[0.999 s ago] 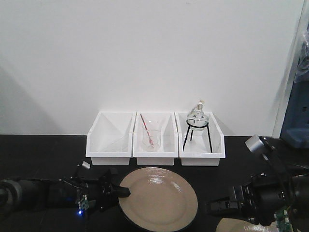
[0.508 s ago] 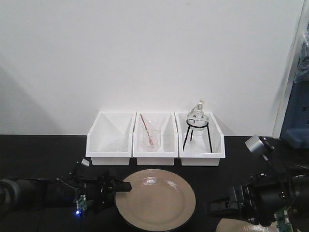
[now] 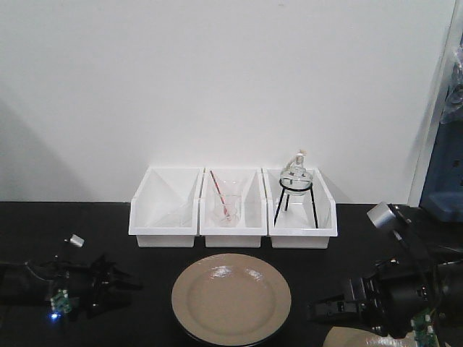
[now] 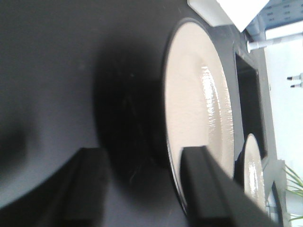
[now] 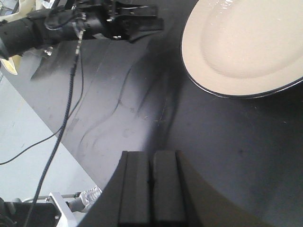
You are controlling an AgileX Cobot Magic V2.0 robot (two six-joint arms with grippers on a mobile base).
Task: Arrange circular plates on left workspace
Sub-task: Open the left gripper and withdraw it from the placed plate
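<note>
Here, 1 circular plate (image 3: 231, 298) lies flat on the black counter (image 3: 65, 224), just in front of the middle one of 3 white bins (image 3: 231, 233). The left end effector (image 3: 130, 282) sits low to that plate's left, apart from it. Its fingers (image 4: 90, 184) are spread wide with nothing between them. A 2nd plate (image 3: 358, 338) shows at the bottom right edge, partly under the right arm. The right end effector (image 5: 151, 189) has its fingers pressed together above that plate's rim; it does not touch the plate.
</note>
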